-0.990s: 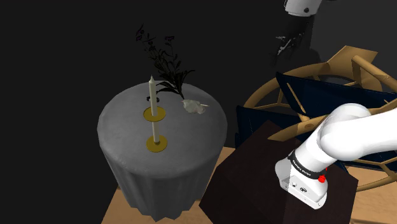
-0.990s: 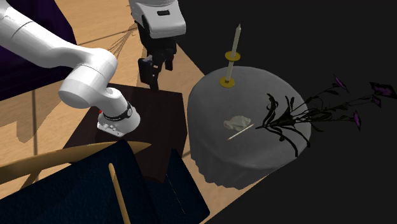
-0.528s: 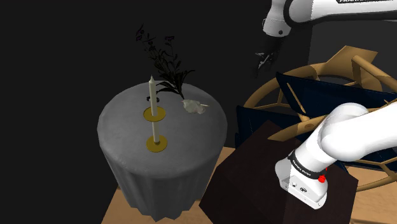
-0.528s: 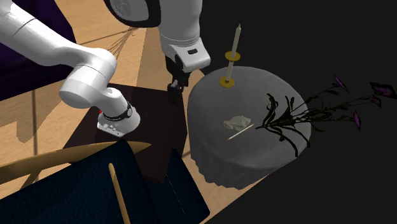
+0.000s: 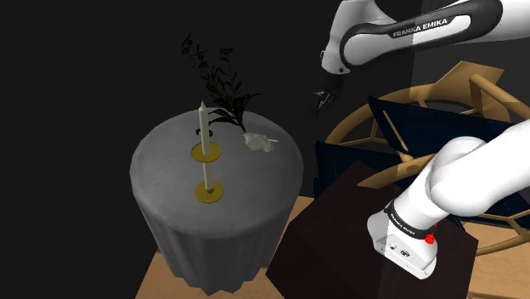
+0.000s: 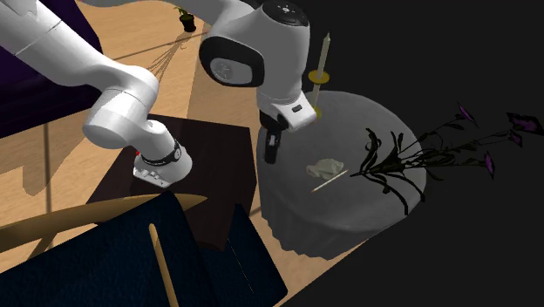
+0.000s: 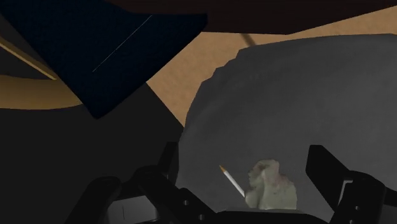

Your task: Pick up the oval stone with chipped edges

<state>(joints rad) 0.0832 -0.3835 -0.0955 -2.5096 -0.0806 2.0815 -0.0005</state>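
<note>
My gripper [image 7: 245, 153] is open and empty, its fingers standing well apart, and it hangs in the air off the edge of the round grey table [image 5: 170, 170], so I judge this to be the approach step. The pale, chipped stone [image 7: 270, 186] lies on the table ahead of me, touched by neither finger, with a thin white stick [image 7: 232, 181] just beside it. Next I need to come over the stone, descend with a finger on either side and close, keeping clear of the stick.

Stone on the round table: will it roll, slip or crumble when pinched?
Probably rigid: the stone looks lumpy and hard. Its uneven faces may twist in a pinch. It sits low and squat on the table, so rolling seems unlikely.
</note>
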